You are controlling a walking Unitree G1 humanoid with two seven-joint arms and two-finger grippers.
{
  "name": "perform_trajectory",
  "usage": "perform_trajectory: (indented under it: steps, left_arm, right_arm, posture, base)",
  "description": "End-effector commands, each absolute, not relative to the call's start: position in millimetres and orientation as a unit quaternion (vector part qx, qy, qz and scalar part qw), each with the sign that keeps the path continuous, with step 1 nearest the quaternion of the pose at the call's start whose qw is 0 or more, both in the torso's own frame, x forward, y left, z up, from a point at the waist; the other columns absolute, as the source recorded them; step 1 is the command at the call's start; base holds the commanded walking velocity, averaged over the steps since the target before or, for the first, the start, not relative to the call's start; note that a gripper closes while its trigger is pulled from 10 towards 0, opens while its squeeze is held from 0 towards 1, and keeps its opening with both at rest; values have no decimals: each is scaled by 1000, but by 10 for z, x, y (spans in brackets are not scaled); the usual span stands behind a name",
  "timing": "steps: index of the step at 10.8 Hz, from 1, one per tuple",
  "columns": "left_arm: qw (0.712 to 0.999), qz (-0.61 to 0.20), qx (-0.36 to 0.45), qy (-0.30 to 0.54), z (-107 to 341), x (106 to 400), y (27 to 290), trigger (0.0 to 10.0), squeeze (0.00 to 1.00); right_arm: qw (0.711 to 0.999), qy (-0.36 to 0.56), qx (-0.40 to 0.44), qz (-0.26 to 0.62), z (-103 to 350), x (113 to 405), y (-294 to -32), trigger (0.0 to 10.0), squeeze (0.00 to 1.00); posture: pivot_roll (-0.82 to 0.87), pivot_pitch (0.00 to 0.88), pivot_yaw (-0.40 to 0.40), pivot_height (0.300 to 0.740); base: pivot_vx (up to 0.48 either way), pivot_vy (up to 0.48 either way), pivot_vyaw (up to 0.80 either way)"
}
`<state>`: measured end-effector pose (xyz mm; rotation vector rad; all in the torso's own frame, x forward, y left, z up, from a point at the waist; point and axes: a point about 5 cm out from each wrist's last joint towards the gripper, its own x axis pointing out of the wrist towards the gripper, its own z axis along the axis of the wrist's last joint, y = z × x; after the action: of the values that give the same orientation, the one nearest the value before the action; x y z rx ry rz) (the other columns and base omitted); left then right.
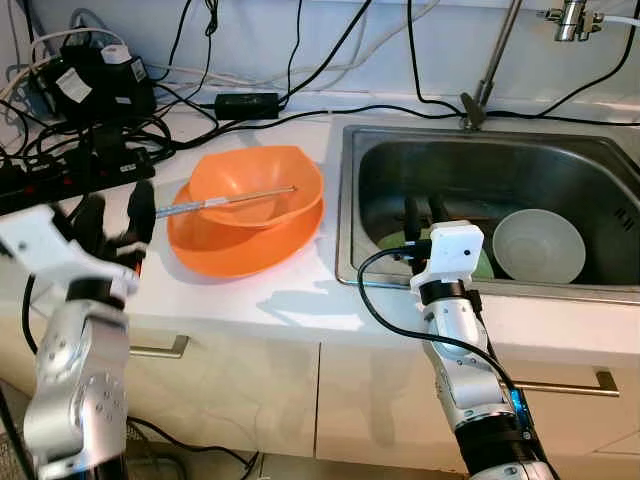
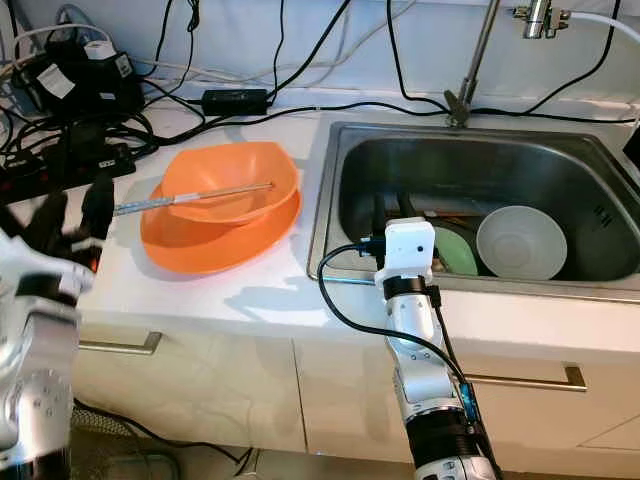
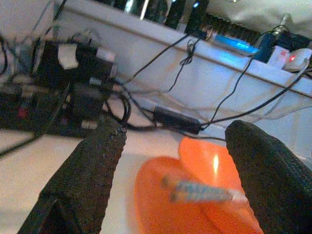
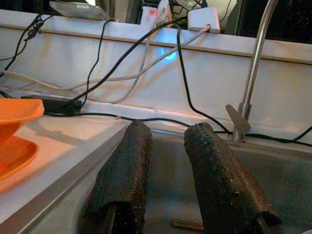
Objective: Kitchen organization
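Two orange bowls [image 1: 250, 215] sit nested on the white surface [image 1: 270, 310], just beside the sink's left rim. A pair of metal chopsticks [image 1: 225, 200] lies across the upper bowl, its handle end sticking out past the bowls' left edge; in the left wrist view they are blurred. The left pincer [image 1: 115, 225] hovers at the surface's front left, fingers spread apart, empty, just left of that handle end. In the steel sink [image 1: 350, 190] a white bowl [image 1: 538, 245] lies beside something green [image 2: 455, 252], partly hidden behind the right pincer [image 1: 425, 212]. That pincer reaches over the sink's front rim, fingers parted, holding nothing. Black cables [image 1: 110, 130] tangle at the surface's back left corner.
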<state>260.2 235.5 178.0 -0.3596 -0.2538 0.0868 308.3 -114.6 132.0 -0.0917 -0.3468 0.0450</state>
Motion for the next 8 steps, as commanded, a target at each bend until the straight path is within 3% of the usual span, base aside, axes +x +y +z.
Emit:
perform_trajectory:
  steps: [1,5,8]
  left_arm:
    - [975,40,-188,-112,1708,2600,2362,10000,0]
    - [969,-17,-230,-88,1598,2712,2117,10000,0]
    - [968,-21,-233,-88,1601,2722,2102,10000,0]
  right_arm:
    - [986,-155,-48,25,1249,3086,-1131,10000,0]
    - [986,-155,-48,22,1247,3087,-1139,10000,0]
    - [986,-155,-49,22,1248,3087,-1140,10000,0]
  posture:
    - [131,0,42,740]
    - [121,0,42,740]
    - [121,0,42,740]
  base:
    - [0,0,0]
    - [0,0,0]
    - [0,0,0]
